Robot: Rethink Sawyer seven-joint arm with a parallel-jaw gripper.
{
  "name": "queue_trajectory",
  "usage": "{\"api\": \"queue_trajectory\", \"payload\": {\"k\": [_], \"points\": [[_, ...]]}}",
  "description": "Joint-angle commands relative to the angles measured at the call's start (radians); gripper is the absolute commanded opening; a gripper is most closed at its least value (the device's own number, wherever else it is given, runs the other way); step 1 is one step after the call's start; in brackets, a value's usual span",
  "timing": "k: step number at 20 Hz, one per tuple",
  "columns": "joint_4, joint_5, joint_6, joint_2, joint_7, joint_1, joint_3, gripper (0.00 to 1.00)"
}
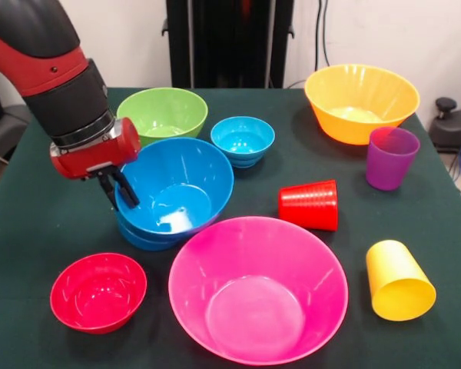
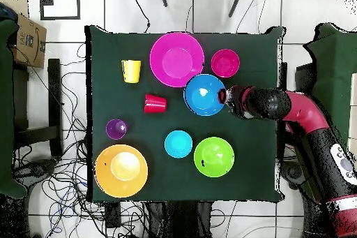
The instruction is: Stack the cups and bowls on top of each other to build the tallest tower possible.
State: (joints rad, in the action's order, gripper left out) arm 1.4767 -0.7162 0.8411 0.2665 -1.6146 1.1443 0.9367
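The gripper (image 1: pixel 121 187) is down at the rim of the blue bowl (image 1: pixel 177 187), one black finger outside the wall and, as far as the front view lets me judge, one inside, so I read it as pinching that rim. That bowl sits nested, a little tilted, in a second blue bowl (image 1: pixel 142 237) beneath it (the tower's first two storeys, by the look of it). Just beside the pair lies the big pink bowl (image 1: pixel 257 288), with the red bowl (image 1: pixel 98 292) near it. Further out: green bowl (image 1: pixel 162 112), light-blue bowl (image 1: pixel 243 141), orange bowl (image 1: pixel 361 101) well apart. The red cup (image 1: pixel 309 204) and yellow cup (image 1: pixel 399 280) lie on their sides; the purple cup (image 1: pixel 390 157) stands upright. The danger here: a one-sided rim grip could tip the top bowl, or drag both along together.
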Motion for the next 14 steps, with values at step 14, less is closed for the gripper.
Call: {"api": "queue_trajectory", "payload": {"k": [14], "points": [[-0.084,-0.062,0.188,0.062,0.38,-0.044,-0.059,0.0]]}}
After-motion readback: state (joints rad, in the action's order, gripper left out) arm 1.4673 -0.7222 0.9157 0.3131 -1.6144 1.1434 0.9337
